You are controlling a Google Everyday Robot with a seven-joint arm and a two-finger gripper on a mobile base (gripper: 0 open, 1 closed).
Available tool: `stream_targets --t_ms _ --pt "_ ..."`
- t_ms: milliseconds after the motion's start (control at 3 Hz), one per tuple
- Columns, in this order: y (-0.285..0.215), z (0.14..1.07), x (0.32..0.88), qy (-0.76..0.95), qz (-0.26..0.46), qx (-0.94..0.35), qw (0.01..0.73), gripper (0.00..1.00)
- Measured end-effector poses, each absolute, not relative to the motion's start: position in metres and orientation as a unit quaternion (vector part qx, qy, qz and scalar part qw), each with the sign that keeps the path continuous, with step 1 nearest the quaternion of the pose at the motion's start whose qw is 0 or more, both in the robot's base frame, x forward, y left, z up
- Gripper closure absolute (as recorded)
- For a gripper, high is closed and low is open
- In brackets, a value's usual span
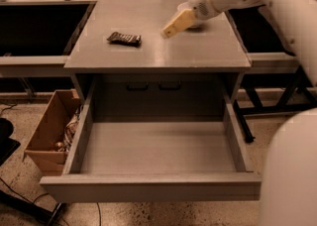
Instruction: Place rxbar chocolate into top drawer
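The rxbar chocolate (pixel 124 38) lies flat on the grey cabinet top, left of centre, a small dark wrapped bar. The top drawer (pixel 158 145) is pulled wide open below, its smooth grey inside bare. My gripper (pixel 168 30) hangs over the cabinet top to the right of the bar, apart from it, its tan fingers pointing down-left toward it. It holds nothing that I can see. The white arm reaches in from the upper right.
A brown cardboard box (pixel 47 136) with clutter stands on the floor left of the drawer. A white bowl (pixel 194 24) is mostly hidden behind the gripper. Part of the robot's white body (pixel 292 170) fills the lower right. Dark tables flank the cabinet.
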State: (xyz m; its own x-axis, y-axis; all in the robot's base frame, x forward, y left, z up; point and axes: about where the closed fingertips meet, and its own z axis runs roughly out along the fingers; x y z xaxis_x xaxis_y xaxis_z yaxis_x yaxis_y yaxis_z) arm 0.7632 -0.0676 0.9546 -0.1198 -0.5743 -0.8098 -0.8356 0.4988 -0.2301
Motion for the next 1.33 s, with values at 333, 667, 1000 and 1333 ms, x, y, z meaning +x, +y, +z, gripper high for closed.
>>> stream_targets --t_ms 333,667,1000,1333 --pt "-0.026 0.930 0.796 0.727 0.183 -0.473 0.463 0.00" --pt "0.009 0.892 0.828 0.745 0.199 -0.459 0.442 0.00" --pt "0.038 0.860 0.849 0.770 0.194 -0.445 0.414 0.00" --pt "0.071 0.830 0.855 0.785 0.211 -0.440 0.383 0.00"
